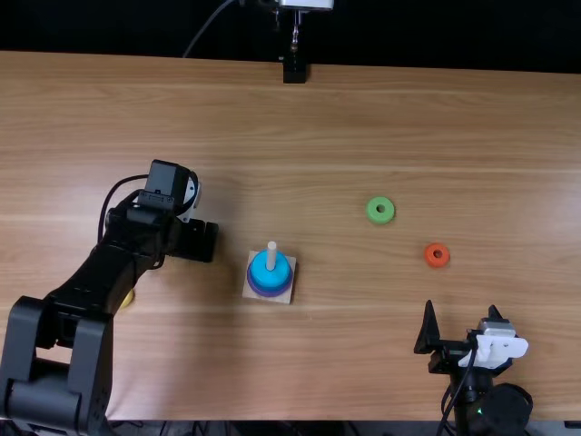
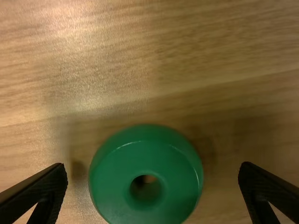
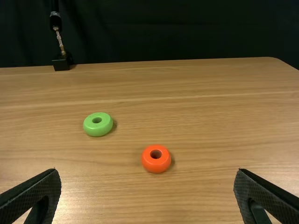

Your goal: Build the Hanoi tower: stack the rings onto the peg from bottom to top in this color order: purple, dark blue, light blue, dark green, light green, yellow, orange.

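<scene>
table (image 1: 345,136): wood, soft sheen | dark green ring (image 2: 145,161): smooth, glossy, plastic-looking | backdrop (image 3: 187,30): matt cloth

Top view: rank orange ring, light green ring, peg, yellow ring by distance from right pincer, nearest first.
From the right pincer:
1. Orange ring: just beyond the fingertips, slightly left.
2. Light green ring: farther out, left.
3. Peg: well left, near mid-table.
4. Yellow ring: far left, partly hidden by the left arm.
</scene>
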You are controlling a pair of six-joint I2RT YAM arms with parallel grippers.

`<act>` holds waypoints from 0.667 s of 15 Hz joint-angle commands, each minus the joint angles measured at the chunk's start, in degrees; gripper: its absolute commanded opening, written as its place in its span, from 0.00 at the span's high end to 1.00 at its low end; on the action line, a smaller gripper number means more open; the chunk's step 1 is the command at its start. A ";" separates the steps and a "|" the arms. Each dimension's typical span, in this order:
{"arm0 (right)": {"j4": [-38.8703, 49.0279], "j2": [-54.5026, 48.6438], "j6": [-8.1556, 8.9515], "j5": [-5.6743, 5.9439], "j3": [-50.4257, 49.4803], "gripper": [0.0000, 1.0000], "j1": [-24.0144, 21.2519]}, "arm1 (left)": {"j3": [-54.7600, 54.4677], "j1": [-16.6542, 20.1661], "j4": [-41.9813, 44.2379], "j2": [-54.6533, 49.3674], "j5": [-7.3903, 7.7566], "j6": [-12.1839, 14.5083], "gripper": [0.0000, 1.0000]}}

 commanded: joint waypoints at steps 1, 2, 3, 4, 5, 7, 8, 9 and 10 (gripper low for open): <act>-4.30 -0.73 -0.09 0.65 -3.90 0.00 -0.59 | 2.10 0.30 0.57 1.21 0.31 0.71 0.35; -4.30 -0.73 -0.09 0.65 -3.90 0.00 -0.59 | 2.01 0.30 1.42 1.30 0.31 0.71 0.63; -4.30 -0.73 -0.09 0.65 -3.90 0.00 -0.59 | 1.93 0.30 2.15 1.21 0.31 0.71 0.75; -4.30 -0.73 -0.09 0.65 -3.90 0.00 -0.59 | 1.93 0.48 2.26 1.21 0.21 0.71 0.74; -4.30 -0.73 -0.09 0.65 -3.90 0.00 -0.59 | 2.01 0.48 2.26 1.13 -0.22 0.60 0.71; -4.30 -0.73 -0.09 0.65 -3.90 0.00 -0.59 | 2.01 1.36 2.05 1.04 -0.43 0.50 0.40; -4.30 -0.73 -0.09 0.65 -3.90 0.00 -0.59 | 2.01 1.71 1.94 1.04 -0.43 0.50 0.13; -4.30 -0.73 -0.09 0.65 -3.90 0.00 -0.59 | 2.01 1.80 1.52 0.95 -0.43 0.50 0.00; -4.30 -0.73 -0.09 0.65 -3.90 0.00 -0.59 | 2.01 2.32 0.99 0.95 -0.53 0.50 0.00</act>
